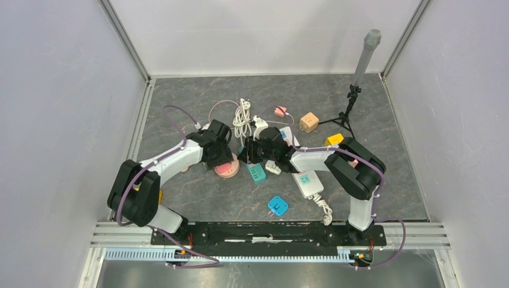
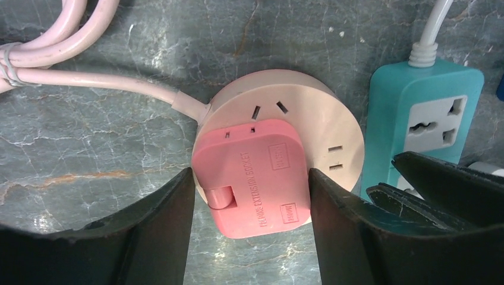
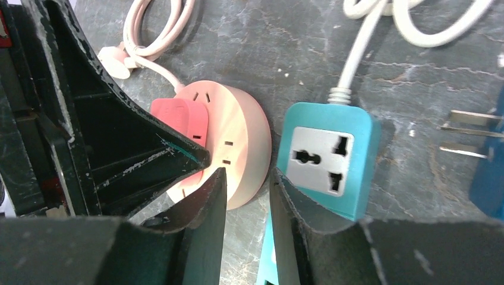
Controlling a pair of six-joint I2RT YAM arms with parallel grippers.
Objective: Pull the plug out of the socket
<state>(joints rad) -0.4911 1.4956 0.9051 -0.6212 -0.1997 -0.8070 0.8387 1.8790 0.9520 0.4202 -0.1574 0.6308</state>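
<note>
A pink plug (image 2: 261, 160) sits in a round pale-pink socket (image 2: 303, 107) on the grey table; both also show in the top view (image 1: 228, 170). My left gripper (image 2: 251, 176) straddles the plug, with its fingers against the plug's left and right sides. My right gripper (image 3: 246, 175) is at the socket's (image 3: 238, 130) right rim. Its fingers are close together, one over the socket's top face and one between the socket and a teal power strip (image 3: 327, 154). The plug (image 3: 178, 119) is partly hidden there by the left gripper.
The teal power strip (image 1: 257, 173) lies close beside the socket. A white power strip (image 1: 309, 182), blue adapter (image 1: 277, 206), orange cube (image 1: 308, 122), white cable coil (image 1: 242, 117) and small tripod (image 1: 351, 102) lie around. Walls enclose the table.
</note>
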